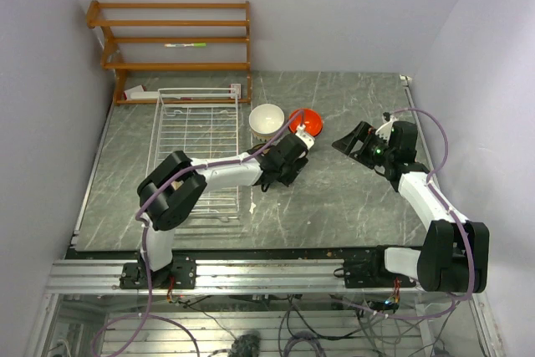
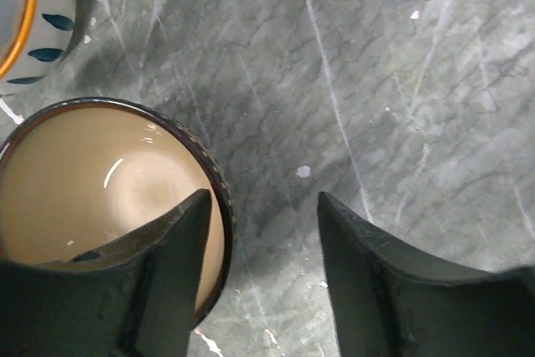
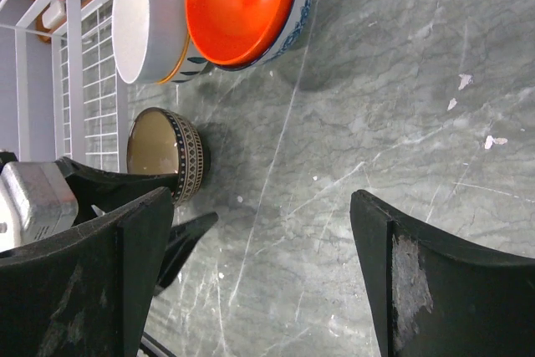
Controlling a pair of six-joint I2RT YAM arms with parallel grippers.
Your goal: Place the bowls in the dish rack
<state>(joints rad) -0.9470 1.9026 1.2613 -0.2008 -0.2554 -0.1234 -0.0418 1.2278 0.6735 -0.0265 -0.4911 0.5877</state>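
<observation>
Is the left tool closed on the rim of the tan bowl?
No, the left tool is open: one finger is over the tan bowl, the other apart, beyond its rim.

The table (image 1: pixel 351 198) is dark grey-green stone with pale veins. The rack (image 1: pixel 197 90) is white wire, the shelf (image 1: pixel 171 38) orange-brown wood, and the walls (image 1: pixel 334 6) pale lilac-white. The white bowl (image 3: pixel 146 18) is cream-white inside, with an orange rim band and dark blue leaf marks on its outside; the orange bowl (image 3: pixel 238 6) is bright orange-red inside and white with a blue pattern outside; the tan bowl (image 3: pixel 163 153) is tan inside with a dark brown rim, and its dark outside carries a pale zigzag band. The arms (image 1: pixel 226 171) are white and black with purple cables (image 1: pixel 447 146), and the left gripper (image 2: pixel 263 198) and right gripper (image 3: pixel 261 198) are black.
</observation>
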